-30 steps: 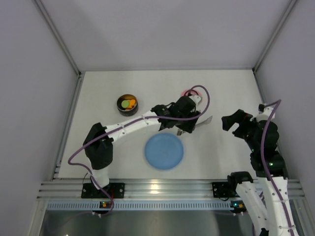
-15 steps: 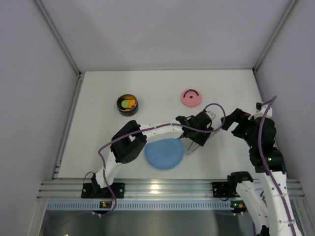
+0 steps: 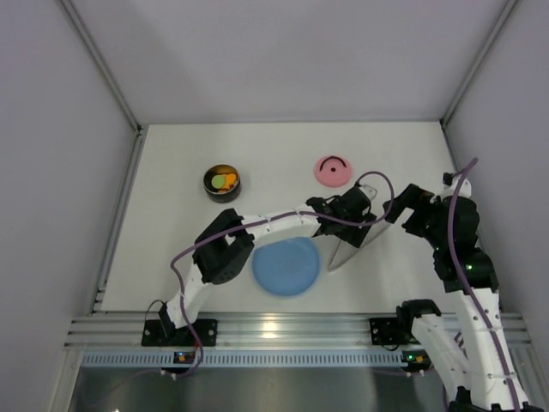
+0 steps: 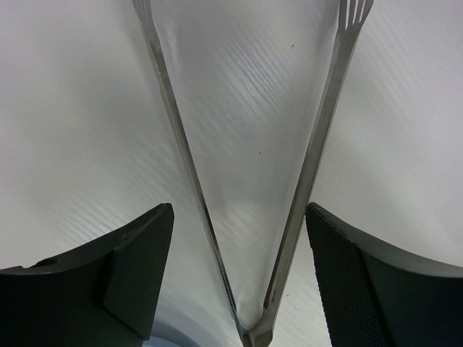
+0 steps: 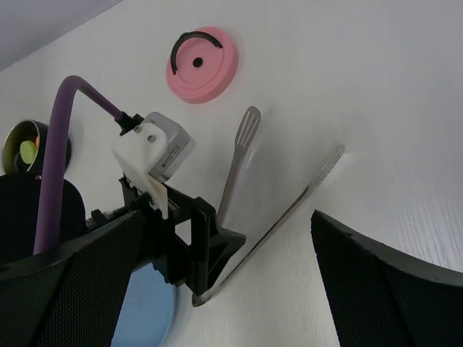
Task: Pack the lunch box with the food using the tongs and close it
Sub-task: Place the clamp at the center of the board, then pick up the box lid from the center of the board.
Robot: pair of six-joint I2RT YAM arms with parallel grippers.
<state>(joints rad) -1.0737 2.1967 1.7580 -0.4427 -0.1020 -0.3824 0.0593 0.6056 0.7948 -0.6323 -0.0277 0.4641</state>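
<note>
**Containers.** The blue plate (image 3: 286, 266), the widest vessel I see, lies flat near the middle of the counter (image 3: 171, 257), toward its near edge. The lunch box (image 3: 222, 197), a small round tin with a dark wall, stands uncovered to the far left of the plate, apart from it. Inside it lies the food (image 3: 225, 181). I can make out green, orange and yellow pieces, too small to count. The pink lid (image 3: 333, 171), with a dark curved handle on top, lies flat at far right of centre, well apart from the box.

**Surface and room.** Pale grey panel walls (image 3: 283, 60) close in the white counter on its left, far and right sides. A ribbed metal rail (image 3: 283, 326) runs along the near edge.

**Other things.** The left arm (image 3: 266, 225) stretches from its near-left base past the far side of the plate to right of centre, carrying a purple cable (image 5: 59, 144). The left jaws stand apart over the tongs (image 3: 343, 255), with the two fingers (image 4: 137, 275) outside the slim arms and not touching the metal. The tongs lie flat on the counter in a spread V, with the hinge just right of the plate and the tips pointing far right. The right arm (image 3: 459, 249) leans in from the right. The right jaws stand wide apart and hold nothing, just beside the left wrist and near the tips of the tongs.
</note>
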